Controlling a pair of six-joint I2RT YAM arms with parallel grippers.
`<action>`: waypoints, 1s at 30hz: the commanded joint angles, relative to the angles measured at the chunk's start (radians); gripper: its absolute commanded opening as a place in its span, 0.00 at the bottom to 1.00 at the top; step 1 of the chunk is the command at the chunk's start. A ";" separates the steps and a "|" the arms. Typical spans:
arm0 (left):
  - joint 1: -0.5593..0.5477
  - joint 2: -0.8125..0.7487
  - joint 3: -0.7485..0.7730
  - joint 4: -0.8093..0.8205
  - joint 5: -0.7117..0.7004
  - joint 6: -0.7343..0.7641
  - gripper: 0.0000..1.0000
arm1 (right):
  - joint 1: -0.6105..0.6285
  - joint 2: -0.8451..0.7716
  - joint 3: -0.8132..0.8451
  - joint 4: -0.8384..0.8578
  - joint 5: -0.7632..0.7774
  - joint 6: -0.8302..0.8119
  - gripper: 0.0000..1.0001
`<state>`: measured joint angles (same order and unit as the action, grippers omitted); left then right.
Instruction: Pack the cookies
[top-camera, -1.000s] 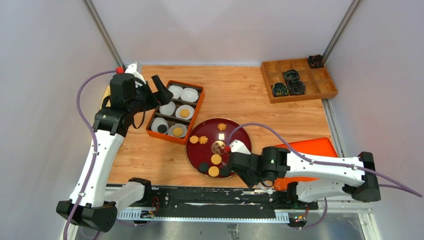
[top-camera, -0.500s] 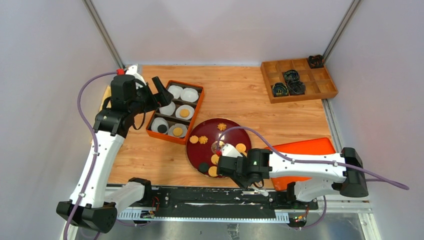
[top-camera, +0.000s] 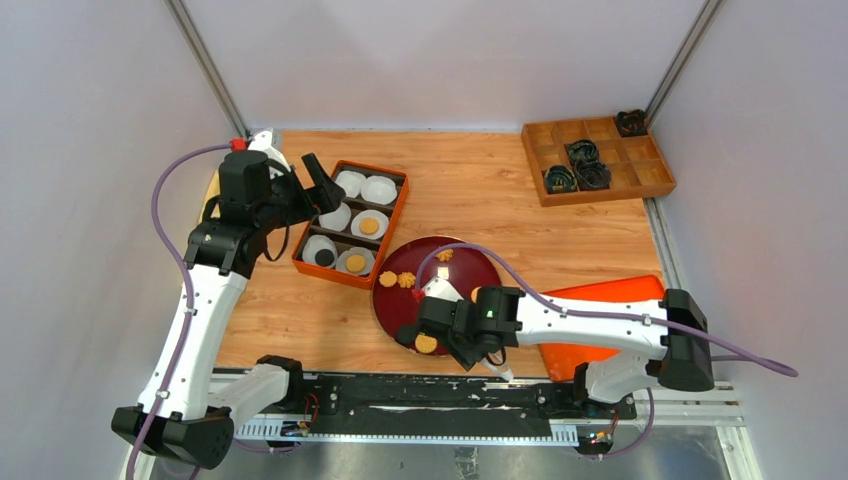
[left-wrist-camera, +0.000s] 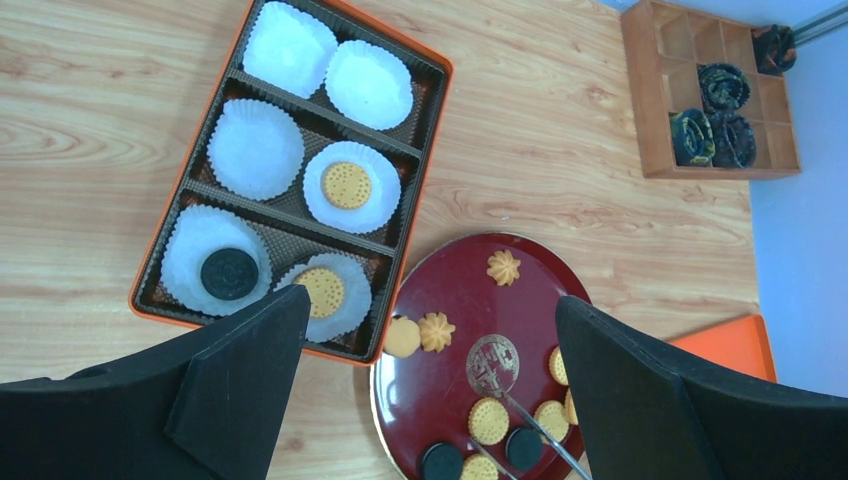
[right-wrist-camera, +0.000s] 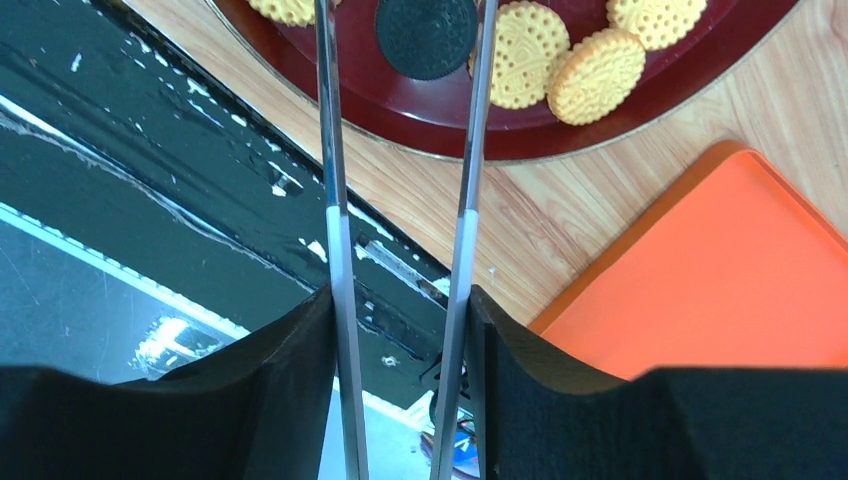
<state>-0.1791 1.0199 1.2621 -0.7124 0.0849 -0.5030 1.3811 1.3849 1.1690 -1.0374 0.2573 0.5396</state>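
Pinching long thin steel tweezers (right-wrist-camera: 330, 150) between the matte black fingers (right-wrist-camera: 250, 380) of the right gripper (right-wrist-camera: 400, 300), jaws partly closed on the two blades. Straddling a round black embossed cookie (right-wrist-camera: 427, 35) with the blade ends, right blade at its edge, left blade just clear; cannot tell whether squeezed. Resting that cookie on a glossy dark-red round plate (left-wrist-camera: 455, 290) with a gold emblem at centre, among flat golden-orange dotted round cookies (right-wrist-camera: 525, 55), a second black cookie (left-wrist-camera: 441, 462) and ridged golden flower-shaped cookies (left-wrist-camera: 503, 267) toward the far rim. Holding the left gripper (left-wrist-camera: 428, 308) spread wide and empty above the left edge of an orange-rimmed rectangular tray (left-wrist-camera: 428, 110) with dark brown dividers. Seating six white fluted paper cups (left-wrist-camera: 288, 48) in three rows there: far pair empty, middle row one empty and one with a golden round cookie (left-wrist-camera: 347, 185), near row one with a black cookie (left-wrist-camera: 229, 273), one with a golden (left-wrist-camera: 318, 290). Storing black coiled rings (left-wrist-camera: 722, 88) in a wooden grid box (left-wrist-camera: 665, 95) at the far right corner of the pale wood-grain table (left-wrist-camera: 560, 170). Showing a flat smooth orange lid (right-wrist-camera: 720, 270) near the plate.
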 joint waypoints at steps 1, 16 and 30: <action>-0.002 -0.015 0.014 -0.012 -0.009 0.021 1.00 | -0.027 0.021 -0.011 0.055 -0.031 -0.009 0.49; -0.002 -0.018 0.023 -0.013 0.024 0.002 1.00 | -0.038 -0.080 -0.087 0.033 -0.050 0.112 0.54; -0.002 -0.023 0.010 -0.014 0.028 0.008 1.00 | -0.037 -0.004 -0.072 0.077 -0.124 0.095 0.27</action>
<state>-0.1795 1.0107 1.2621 -0.7132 0.1020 -0.5018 1.3521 1.3506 1.0824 -0.9619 0.1604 0.6384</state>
